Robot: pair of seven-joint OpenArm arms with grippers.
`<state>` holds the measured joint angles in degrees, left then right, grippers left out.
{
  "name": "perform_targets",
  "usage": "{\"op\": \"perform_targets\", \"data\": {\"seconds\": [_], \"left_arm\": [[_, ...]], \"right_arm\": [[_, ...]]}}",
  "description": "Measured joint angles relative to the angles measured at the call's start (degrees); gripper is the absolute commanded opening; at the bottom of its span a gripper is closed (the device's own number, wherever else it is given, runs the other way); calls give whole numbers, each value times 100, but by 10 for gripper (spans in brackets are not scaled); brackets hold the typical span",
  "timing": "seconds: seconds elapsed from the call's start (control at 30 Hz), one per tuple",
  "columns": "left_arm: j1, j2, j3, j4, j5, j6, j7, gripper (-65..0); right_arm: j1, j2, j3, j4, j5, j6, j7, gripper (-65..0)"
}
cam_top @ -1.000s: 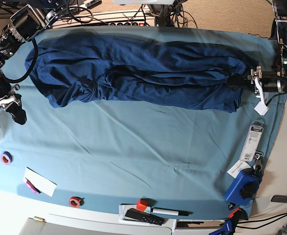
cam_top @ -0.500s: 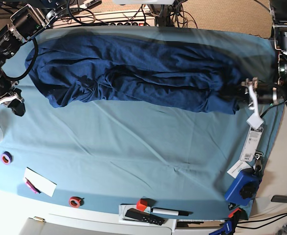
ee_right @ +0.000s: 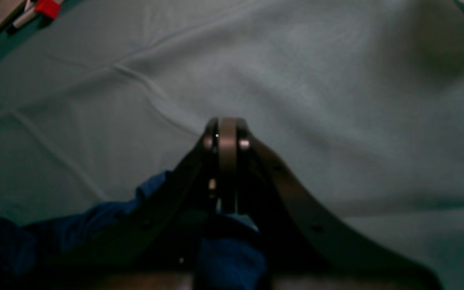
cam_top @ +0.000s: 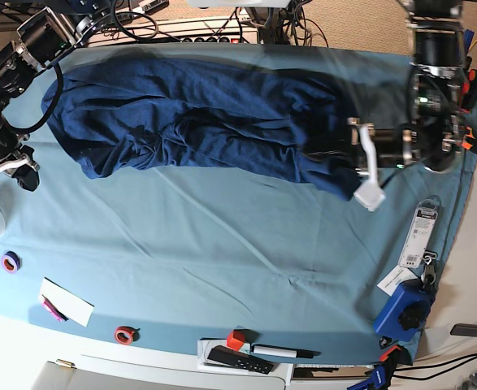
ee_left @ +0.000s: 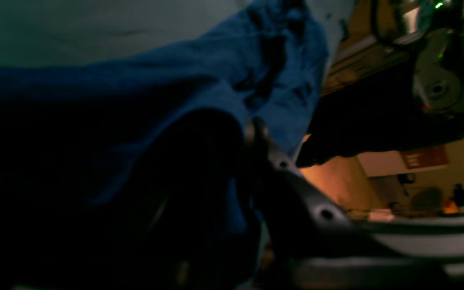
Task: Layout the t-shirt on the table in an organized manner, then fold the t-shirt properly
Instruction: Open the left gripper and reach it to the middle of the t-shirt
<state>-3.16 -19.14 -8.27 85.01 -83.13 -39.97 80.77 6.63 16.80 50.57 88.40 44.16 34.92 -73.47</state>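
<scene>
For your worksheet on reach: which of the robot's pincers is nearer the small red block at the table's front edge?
Left. The left pincer grips the t-shirt above and right of the red block; the right pincer sits farther, at the far left.

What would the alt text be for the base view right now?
Overhead view: a large dark navy-blue fabric t-shirt lies bunched lengthwise across the far side of the table draped in light teal cloth. The left gripper is shut on its edge; the right gripper hangs shut and empty near the opposite edge.
</scene>
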Motion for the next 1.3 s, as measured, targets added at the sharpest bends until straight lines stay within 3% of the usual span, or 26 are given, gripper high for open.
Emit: {"op": "perform_targets", "data": {"seconds": [0.17, 0.57, 0.93, 0.97, 1.07, 1.1, 1.3], "left_arm": [[28, 334, 321, 0, 15, 2, 2, -650], [-173, 1233, 2048, 0, 20, 2, -13, -650], [-417, 1421, 2702, 2, 1572, 7, -914, -650], [-417, 1419, 2702, 2, 1604, 11, -914, -618], [-420, 1421, 2702, 2, 1587, 31, -1093, -373], [-420, 1421, 2702, 2, 1585, 26, -1182, -349], [-420, 1432, 2702, 2, 1585, 26, -1355, -349]], "right_arm": [[0, -2, 0, 0, 0, 2, 2, -650], [0, -2, 0, 0, -44, 2, 22, -650], [-4, -2, 0, 0, -46, 2, 22, -650], [-9, -7, 0, 0, -44, 2, 24, -650], [-15, -50, 0, 0, -46, 2, 26, -650], [-15, -55, 0, 0, -44, 2, 24, -650], [-13, -48, 0, 0, -44, 2, 42, -650]]}}
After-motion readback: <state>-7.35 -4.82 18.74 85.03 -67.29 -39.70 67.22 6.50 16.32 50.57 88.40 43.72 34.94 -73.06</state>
